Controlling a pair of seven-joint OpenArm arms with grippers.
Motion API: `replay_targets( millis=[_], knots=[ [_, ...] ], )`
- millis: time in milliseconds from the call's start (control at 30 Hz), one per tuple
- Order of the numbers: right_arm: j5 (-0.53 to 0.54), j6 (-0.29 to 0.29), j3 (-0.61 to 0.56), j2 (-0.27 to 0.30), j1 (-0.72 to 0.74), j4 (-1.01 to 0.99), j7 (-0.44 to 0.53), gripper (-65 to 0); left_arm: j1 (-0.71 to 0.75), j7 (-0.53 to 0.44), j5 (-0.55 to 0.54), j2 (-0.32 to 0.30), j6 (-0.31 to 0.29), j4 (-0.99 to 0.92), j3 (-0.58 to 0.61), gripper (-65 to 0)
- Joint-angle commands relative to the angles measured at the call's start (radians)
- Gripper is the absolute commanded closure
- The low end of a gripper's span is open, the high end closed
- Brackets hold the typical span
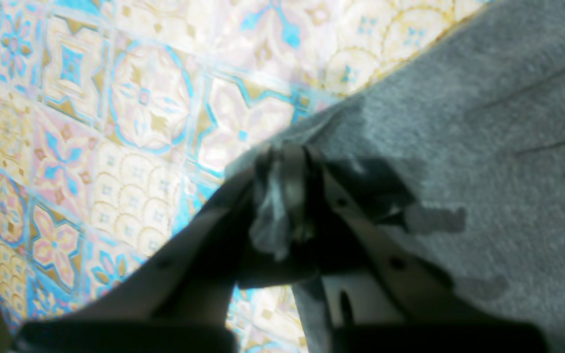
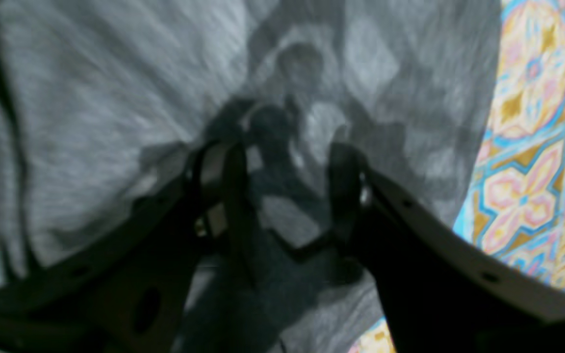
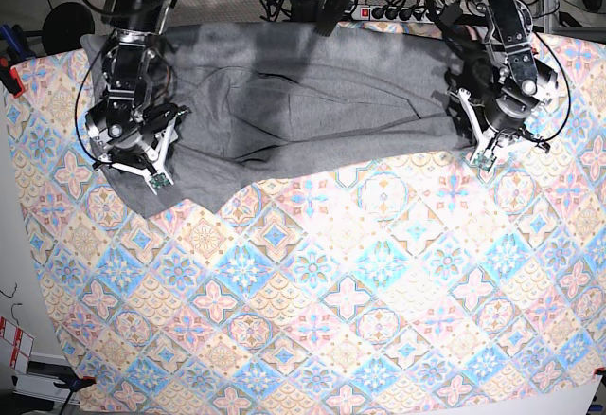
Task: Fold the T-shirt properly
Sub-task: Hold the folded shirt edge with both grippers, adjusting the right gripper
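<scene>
The grey T-shirt (image 3: 303, 112) lies spread in a wide band across the far part of the table, with creases through its middle. At its right end in the base view, my left gripper (image 3: 483, 154) is shut on a bunched corner of the T-shirt (image 1: 483, 122). The left wrist view shows that pinch at the gripper (image 1: 285, 169), just above the tablecloth. At the shirt's left end, my right gripper (image 3: 142, 173) is open. In the right wrist view its fingers (image 2: 218, 181) straddle bare T-shirt (image 2: 91, 98) fabric around the gripper (image 2: 282, 169), and nothing is held.
A colourful patterned tablecloth (image 3: 360, 292) covers the table on the near side of the shirt. Cables and a power strip (image 3: 398, 12) run along the far edge. A red clamp (image 3: 9, 79) sits at the left edge.
</scene>
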Motion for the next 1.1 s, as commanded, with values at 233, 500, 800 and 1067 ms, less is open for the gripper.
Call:
replay_targets(
  millis=[233,500,800,1067],
  knots=[
    [0.006,-0.004,0.006,0.009,0.015,-0.005,0.021,-24.5,-0.01,-0.015,-0.006,-0.007,0.009,0.017,-0.001,0.0],
    [0.003,-0.004,0.0,0.01,0.012,-0.002,0.016,-4.2,-0.01,-0.015,-0.006,-0.007,0.009,0.017,-0.001,0.0],
    [0.003,-0.004,0.039,0.006,-0.03,0.276,-0.005,-2.4,-0.031,-0.013,-0.006,-0.007,0.009,0.022,-0.001,0.0],
    [0.003,-0.004,0.044,0.007,-0.077,0.315,-0.071,-2.4,-0.025,-0.013,-0.006,-0.007,0.009,0.063,-0.001,0.0]
  ],
)
